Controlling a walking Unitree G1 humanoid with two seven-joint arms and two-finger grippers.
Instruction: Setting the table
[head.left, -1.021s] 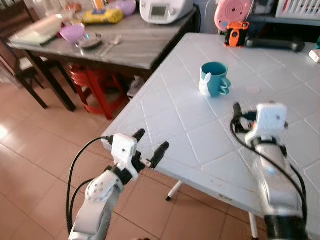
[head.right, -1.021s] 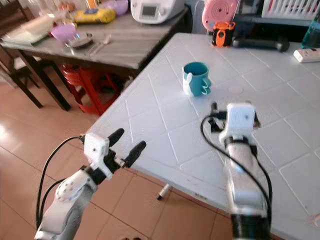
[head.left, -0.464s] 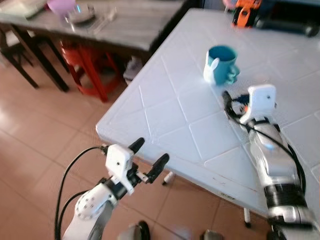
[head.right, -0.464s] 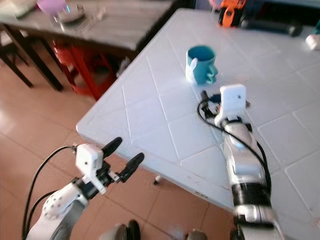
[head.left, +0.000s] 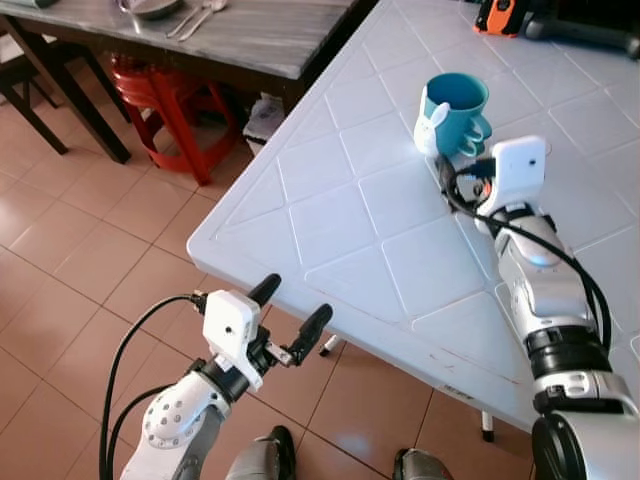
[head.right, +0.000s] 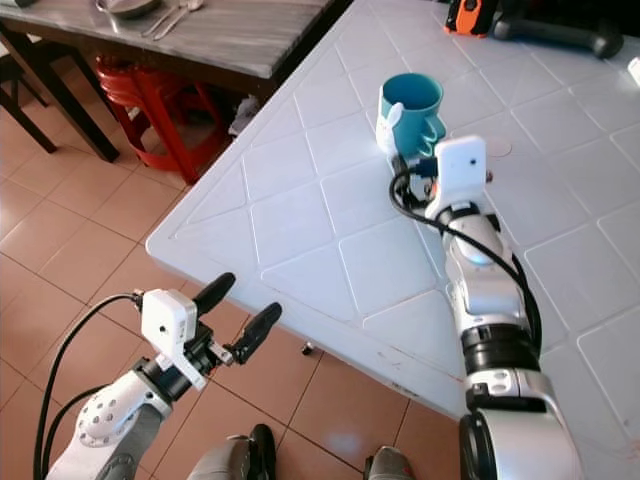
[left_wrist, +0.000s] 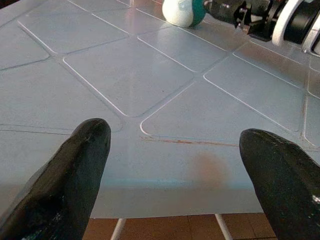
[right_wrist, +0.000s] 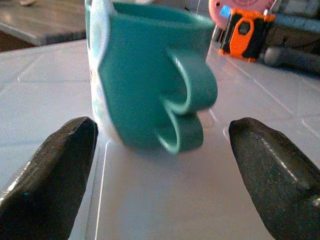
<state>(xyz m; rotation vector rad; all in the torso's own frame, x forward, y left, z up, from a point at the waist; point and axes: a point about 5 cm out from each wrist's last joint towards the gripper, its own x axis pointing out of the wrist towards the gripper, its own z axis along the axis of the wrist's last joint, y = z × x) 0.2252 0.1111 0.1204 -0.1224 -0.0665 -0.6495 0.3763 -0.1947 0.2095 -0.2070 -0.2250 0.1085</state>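
White moulded tabletop (head.left: 330, 215), diamond-grooved. Teal mug (head.left: 452, 112) upright; right end effector (right_wrist: 160, 165) wide, just short of it. Left end effector (head.left: 290, 320) wide, off edge.

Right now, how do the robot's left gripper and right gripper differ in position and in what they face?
The right gripper is over the white table, fingers spread just short of the teal mug without touching it. The left gripper is off the table's edge, above the tiled floor, with no object between its fingers. The right is extended far forward; the left stays near the body. Both are open.
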